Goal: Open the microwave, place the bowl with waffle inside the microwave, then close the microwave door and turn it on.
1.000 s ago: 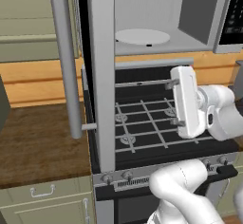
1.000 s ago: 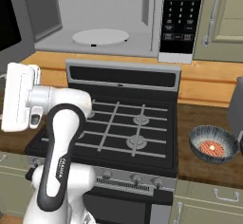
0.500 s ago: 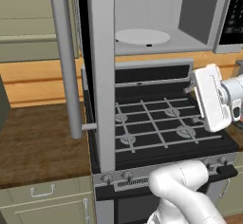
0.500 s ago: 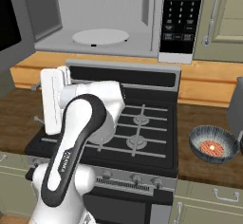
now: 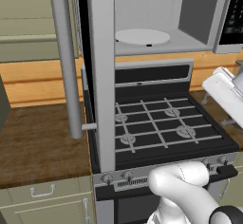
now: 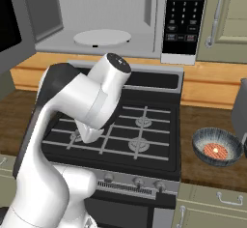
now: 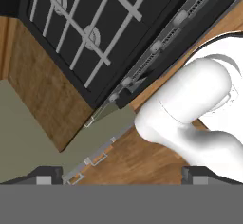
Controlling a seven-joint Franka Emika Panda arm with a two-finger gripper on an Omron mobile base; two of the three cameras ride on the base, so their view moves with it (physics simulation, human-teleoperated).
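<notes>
The brown wooden bench (image 6: 212, 125) runs on both sides of the black stove (image 6: 120, 135). On its right part sits the small dark grey bowl (image 6: 217, 146), holding the round orange-red waffle (image 6: 215, 150).

Black stove (image 5: 161, 128), 4 burners; brown wood counters (image 6: 212, 171) both sides; beige cabinets (image 5: 42, 204) below.

1. The microwave door (image 5: 102, 71) is standing open, its top running past the left base view's upper edge.
2. The microwave (image 6: 120, 17) is losing its top to the right base view's edge.
3. The button panel (image 6: 182, 17) is showing markings too small to read.
4. The gripper (image 7: 121, 173) is showing only its fingertips at the hand view's bottom.
</notes>
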